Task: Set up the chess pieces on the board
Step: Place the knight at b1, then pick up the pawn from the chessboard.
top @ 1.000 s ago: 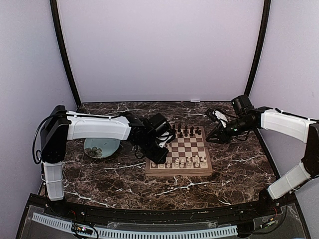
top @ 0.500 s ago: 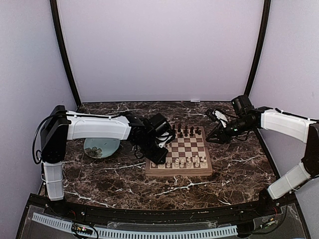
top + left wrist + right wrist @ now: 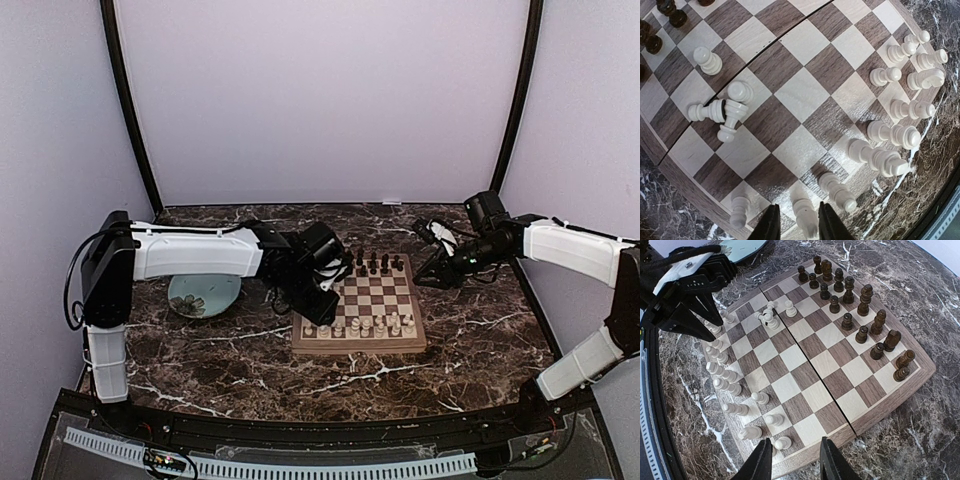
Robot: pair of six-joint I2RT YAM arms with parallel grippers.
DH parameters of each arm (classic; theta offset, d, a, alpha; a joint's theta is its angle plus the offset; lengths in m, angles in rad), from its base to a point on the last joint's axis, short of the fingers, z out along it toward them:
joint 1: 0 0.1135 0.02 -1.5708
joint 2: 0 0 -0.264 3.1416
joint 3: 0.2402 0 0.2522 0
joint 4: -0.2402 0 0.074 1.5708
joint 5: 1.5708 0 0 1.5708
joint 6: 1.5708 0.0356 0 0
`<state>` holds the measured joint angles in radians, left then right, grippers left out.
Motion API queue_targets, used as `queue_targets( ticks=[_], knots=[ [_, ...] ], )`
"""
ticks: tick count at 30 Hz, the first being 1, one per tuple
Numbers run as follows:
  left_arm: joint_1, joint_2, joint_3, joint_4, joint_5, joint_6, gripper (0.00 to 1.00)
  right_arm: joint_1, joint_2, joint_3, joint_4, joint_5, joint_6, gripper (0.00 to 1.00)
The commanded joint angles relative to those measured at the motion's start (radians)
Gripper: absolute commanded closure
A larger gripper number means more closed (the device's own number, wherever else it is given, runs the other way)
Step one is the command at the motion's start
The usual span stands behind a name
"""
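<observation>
Top external first: down low with the left gripper [image 3: 322, 308] at the near-left corner of the board [image 3: 360, 347], chess pieces [image 3: 365, 325] cream along its near rows and dark along the far, and out with the right gripper [image 3: 435, 275] just beyond the far-right corner. Over to left wrist: fingers [image 3: 771, 225] parted around an upright white pawn [image 3: 805, 217] in the edge row, gap visible on one side, nothing clamped, plus a toppled white cluster [image 3: 722, 112] further in. Right wrist now: right gripper [image 3: 792, 452] partly open, holding nothing, poised above the board's edge.
</observation>
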<state>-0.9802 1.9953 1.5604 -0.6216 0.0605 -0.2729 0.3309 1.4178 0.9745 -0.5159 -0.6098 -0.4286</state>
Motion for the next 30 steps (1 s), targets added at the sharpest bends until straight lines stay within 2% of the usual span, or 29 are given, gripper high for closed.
queue_targets(
  ticks=[1,7,20,30],
  knots=[
    [0.002,-0.047,0.059,-0.019,-0.075,0.02,0.72,-0.005,-0.004,-0.002,0.011,-0.011,-0.002,0.65],
    [0.059,-0.006,0.153,0.028,-0.101,0.021,0.72,-0.006,-0.005,-0.001,0.011,-0.009,-0.004,0.65],
    [0.144,0.177,0.344,-0.007,-0.03,-0.017,0.78,-0.006,-0.016,-0.007,0.017,0.002,-0.007,0.65],
    [0.15,0.258,0.387,0.002,0.049,-0.027,0.74,-0.006,-0.016,-0.01,0.018,0.005,-0.01,0.65]
  ],
)
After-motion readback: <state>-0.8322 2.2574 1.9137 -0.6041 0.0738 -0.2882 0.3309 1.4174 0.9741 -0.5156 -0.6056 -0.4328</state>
